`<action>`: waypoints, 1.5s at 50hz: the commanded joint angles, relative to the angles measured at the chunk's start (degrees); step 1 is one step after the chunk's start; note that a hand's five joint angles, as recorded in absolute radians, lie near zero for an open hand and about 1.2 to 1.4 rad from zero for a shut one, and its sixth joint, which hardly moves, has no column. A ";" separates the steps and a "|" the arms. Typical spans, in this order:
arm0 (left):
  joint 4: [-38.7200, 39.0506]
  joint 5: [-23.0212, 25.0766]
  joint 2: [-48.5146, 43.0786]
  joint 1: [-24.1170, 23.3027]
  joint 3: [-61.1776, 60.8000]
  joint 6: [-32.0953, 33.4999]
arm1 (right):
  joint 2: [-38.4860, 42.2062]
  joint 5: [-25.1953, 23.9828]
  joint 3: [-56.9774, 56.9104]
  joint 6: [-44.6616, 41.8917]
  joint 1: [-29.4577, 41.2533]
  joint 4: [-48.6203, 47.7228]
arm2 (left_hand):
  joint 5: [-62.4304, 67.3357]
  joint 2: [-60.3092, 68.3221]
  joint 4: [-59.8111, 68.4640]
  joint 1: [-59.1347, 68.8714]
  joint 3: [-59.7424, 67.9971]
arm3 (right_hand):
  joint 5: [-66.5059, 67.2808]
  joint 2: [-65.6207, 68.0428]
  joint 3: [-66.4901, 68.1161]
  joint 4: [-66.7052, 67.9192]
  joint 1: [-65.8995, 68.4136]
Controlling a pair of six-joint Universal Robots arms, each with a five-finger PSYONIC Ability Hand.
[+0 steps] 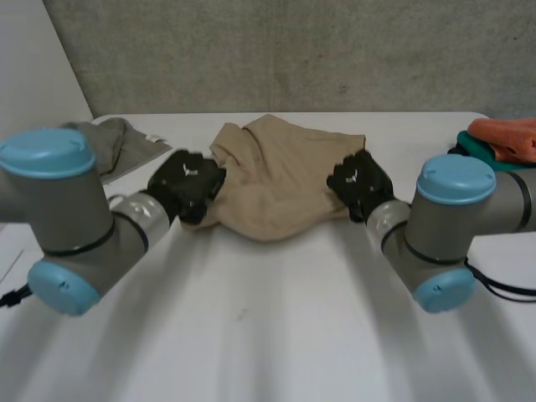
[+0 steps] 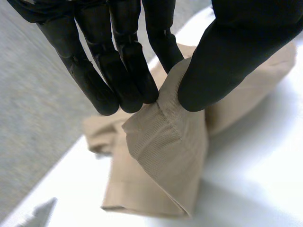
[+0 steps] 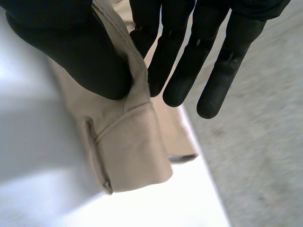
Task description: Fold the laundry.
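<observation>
We see a plain beige garment [image 1: 276, 176] with no print. On its band [image 2: 161, 139] we make out a fine ribbed weave in the same beige. The left hand [image 1: 188, 182] and the right hand [image 1: 358, 180] are both black. The desk [image 1: 268, 327] is white. Towards its left we note a plain olive-grey cloth [image 1: 117, 142]. Towards its right we find an orange cloth [image 1: 507, 134] over a teal cloth [image 1: 471, 147]. The arms [image 1: 71, 213] are grey with light-blue caps [image 1: 46, 151]. The wall [image 1: 293, 50] is speckled grey.
</observation>
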 commanded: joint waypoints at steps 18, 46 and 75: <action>-39.35 9.70 14.99 -1.66 -15.70 13.09 | -18.48 -2.71 19.74 -14.70 -5.50 42.01 | 12.75 11.22 11.30 13.37 11.72 | 11.13 12.15 11.70 11.27 16.11; -25.10 1.08 -20.85 -4.74 41.06 13.70 | -16.19 -3.95 22.55 -5.56 -3.83 28.64 | -35.02 -36.55 -36.47 -34.41 -36.05 | 11.13 12.15 11.70 11.27 16.11; -23.70 -7.53 -39.07 -1.23 57.98 23.10 | -16.10 -4.21 26.07 -2.31 -5.41 21.96 | 12.75 11.22 11.30 13.37 11.72 | 11.13 12.15 11.70 11.27 16.11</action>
